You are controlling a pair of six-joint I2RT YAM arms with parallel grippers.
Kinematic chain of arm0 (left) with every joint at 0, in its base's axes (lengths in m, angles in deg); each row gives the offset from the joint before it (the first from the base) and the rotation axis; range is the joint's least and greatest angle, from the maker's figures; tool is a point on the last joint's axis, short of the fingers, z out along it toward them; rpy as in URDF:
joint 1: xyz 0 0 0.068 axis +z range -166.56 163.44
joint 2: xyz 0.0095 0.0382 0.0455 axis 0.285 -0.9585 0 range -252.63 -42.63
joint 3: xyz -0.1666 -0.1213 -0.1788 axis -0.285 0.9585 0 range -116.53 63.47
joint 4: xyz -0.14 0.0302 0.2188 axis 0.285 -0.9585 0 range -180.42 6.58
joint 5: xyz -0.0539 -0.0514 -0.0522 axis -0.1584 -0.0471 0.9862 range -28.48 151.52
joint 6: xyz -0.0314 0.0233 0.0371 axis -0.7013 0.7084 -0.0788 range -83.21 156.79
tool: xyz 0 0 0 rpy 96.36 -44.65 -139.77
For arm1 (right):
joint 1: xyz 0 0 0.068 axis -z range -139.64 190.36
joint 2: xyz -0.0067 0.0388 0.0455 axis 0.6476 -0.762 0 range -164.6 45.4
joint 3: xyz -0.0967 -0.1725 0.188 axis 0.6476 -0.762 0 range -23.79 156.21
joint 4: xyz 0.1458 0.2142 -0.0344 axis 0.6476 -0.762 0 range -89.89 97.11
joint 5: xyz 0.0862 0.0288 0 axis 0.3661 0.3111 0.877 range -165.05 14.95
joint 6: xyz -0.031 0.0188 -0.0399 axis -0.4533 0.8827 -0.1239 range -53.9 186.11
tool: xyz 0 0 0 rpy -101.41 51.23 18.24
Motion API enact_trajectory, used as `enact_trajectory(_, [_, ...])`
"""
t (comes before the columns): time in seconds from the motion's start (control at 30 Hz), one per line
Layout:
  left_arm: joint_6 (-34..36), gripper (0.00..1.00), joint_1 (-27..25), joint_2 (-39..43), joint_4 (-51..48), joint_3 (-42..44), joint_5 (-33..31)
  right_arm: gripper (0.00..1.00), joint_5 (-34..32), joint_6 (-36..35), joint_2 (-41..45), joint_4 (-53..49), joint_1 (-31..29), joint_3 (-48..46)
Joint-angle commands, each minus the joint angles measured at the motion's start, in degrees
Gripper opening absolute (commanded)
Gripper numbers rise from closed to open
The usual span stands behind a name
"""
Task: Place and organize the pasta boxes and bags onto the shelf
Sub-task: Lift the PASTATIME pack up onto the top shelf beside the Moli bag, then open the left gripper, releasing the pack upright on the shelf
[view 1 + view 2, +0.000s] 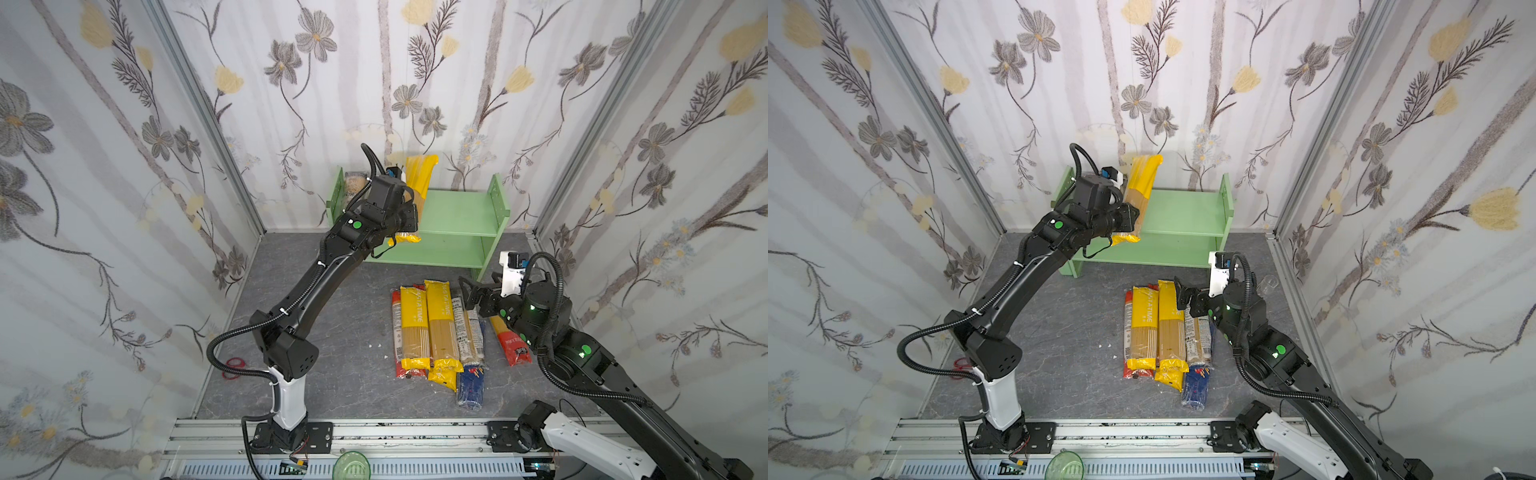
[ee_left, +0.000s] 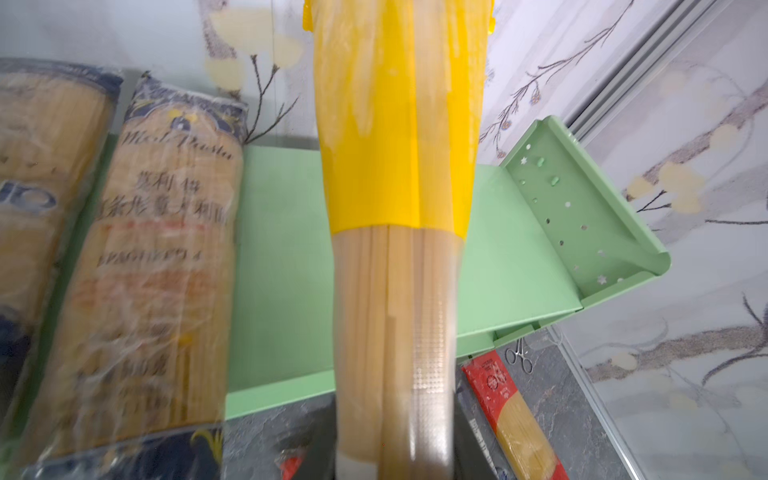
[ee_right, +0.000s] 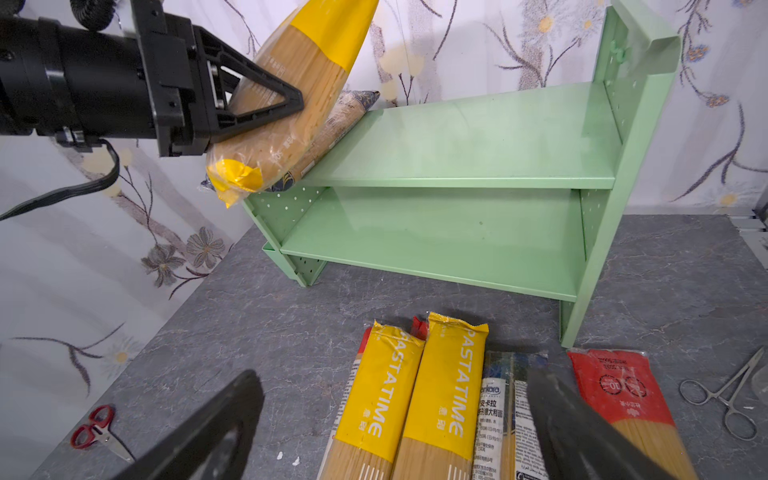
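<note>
My left gripper [image 1: 406,217] is shut on a yellow-ended spaghetti bag [image 1: 420,183], which tilts over the left half of the green shelf [image 1: 459,208]. Its top leans toward the back wall and its lower end hangs past the top board's front edge. Two dark-blue-ended bags [image 2: 166,270] lie on the top board [image 2: 282,249] beside it, against the left side panel. The lower board [image 3: 436,232] is bare. Several pasta packs [image 1: 432,328] lie side by side on the grey floor in front of the shelf, with a red-ended pack [image 3: 615,390] apart at the right. My right gripper [image 3: 392,395] hovers open over them.
Red scissors [image 1: 232,368] lie on the floor at the left, behind my left arm. Metal forceps [image 3: 731,399] lie near the shelf's right foot. A green cup [image 1: 351,465] stands at the front rail. Papered walls close in on three sides.
</note>
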State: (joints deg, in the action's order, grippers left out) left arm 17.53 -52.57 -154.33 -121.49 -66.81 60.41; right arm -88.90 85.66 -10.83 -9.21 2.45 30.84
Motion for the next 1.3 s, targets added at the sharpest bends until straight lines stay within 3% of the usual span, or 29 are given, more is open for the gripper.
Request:
enact_trajectory(0.0, [0.43,0.0,1.67,-4.01,4.19,-6.33,0.89,1.0,0.75,-1.65,-1.13,-0.47,1.29,0.99])
enact_trajectory(0.27, [-0.93,0.0,3.44,-9.95,4.1,-10.56,3.25,1.0,3.34,-3.11,-3.53,-0.56,5.97,1.23])
enact_trajectory(0.67, [-2.75,0.07,4.57,-13.35,4.14,-12.19,-0.11,1.0,5.39,-3.2,-5.16,0.49,8.59,0.75])
enact_trajectory(0.73, [-3.01,0.15,4.86,-13.64,4.14,-12.44,0.16,1.0,5.41,-3.06,-4.96,0.5,8.88,0.74])
enact_trajectory(0.83, [-3.14,0.38,4.95,-13.86,4.27,-12.54,1.21,1.0,5.41,-2.67,-4.78,0.35,9.32,0.65])
enact_trajectory(1.0, [-4.15,0.65,4.98,-13.88,4.23,-12.63,1.41,1.0,5.5,-2.01,-4.42,0.14,9.8,0.74])
enact_trajectory(1.27, [-5.59,0.67,4.72,-12.55,4.32,-12.34,5.25,1.0,5.23,-1.78,-3.17,-0.97,9.87,1.27])
